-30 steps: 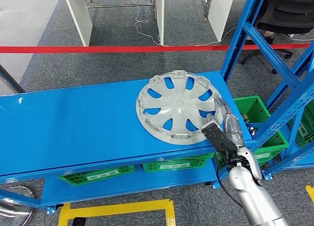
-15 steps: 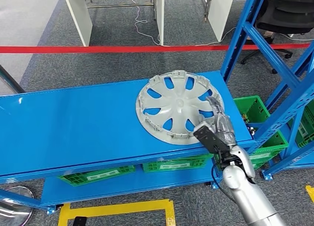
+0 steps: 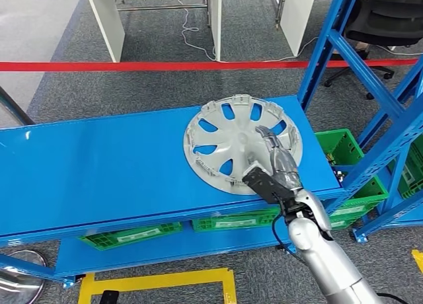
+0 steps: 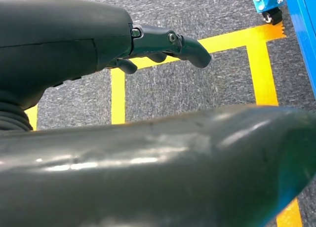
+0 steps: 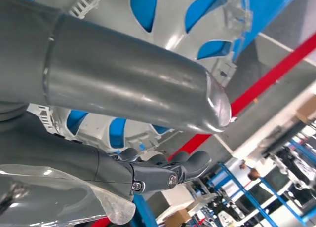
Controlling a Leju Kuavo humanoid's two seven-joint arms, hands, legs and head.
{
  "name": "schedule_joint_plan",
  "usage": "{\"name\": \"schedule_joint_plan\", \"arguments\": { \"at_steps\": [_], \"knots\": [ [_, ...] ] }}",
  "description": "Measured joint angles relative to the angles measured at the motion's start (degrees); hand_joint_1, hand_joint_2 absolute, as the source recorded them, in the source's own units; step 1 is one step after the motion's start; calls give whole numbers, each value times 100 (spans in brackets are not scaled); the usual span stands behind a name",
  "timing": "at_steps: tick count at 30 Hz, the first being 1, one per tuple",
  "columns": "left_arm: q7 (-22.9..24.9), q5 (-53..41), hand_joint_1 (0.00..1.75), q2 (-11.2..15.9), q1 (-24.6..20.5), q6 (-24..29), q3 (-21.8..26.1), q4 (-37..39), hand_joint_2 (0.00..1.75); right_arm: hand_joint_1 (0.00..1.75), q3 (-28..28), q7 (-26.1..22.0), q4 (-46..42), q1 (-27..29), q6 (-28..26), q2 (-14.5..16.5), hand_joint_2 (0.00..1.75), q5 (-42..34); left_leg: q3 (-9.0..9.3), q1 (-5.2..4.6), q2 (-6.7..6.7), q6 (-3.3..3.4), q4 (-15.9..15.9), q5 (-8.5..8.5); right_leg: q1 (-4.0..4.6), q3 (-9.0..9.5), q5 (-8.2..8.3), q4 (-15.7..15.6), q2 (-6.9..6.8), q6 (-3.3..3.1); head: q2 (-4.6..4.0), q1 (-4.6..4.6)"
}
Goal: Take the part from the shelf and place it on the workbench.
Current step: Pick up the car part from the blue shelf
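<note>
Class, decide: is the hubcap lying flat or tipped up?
Flat. The hubcap lies on the blue shelf top, its whole rim down against it.

No legible text, label, brand or number anywhere in these views.

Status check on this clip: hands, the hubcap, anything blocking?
Right hand over the hubcap, grip unclear. Left hand empty, hanging over floor. Hubcap flat on blue shelf. Nothing blocking.

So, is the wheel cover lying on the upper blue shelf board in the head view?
Yes, the grey wheel cover lies flat on the top blue shelf board, near its right end, with the right hand over it.
</note>
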Motion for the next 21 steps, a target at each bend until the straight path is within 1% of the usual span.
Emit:
{"name": "schedule_joint_plan", "arguments": {
  "at_steps": [10, 15, 20, 21],
  "knots": [
    [56, -40, 0, -19, -3, -10, 1, 2, 0, 0, 126, 945, 481, -165, -539, 111, 0, 874, -3, 0, 0, 0, 0, 0, 0, -2, 1, 0, 1, 1, 0, 0],
    [82, -72, 0, -20, -7, -27, 1, 2, 0, 0, 155, 1138, 674, -251, -562, 167, 0, 1151, -3, 0, 0, 0, 0, 0, 0, -2, 1, 0, 0, 1, 0, 0],
    [99, -97, 0, -20, -8, -29, 1, 2, 0, 0, 183, 1175, 810, -289, -560, 189, 0, 1209, -3, 0, 0, 0, 0, 1, 0, -2, 1, 0, 0, 1, 0, 0],
    [103, -97, 0, -20, -9, -28, 0, 2, 0, 0, 187, 1177, 830, -291, -560, 191, 44, 1211, -4, 0, 0, 0, 0, 1, 0, -2, 1, 0, 0, 1, 0, -1]
  ]
}}
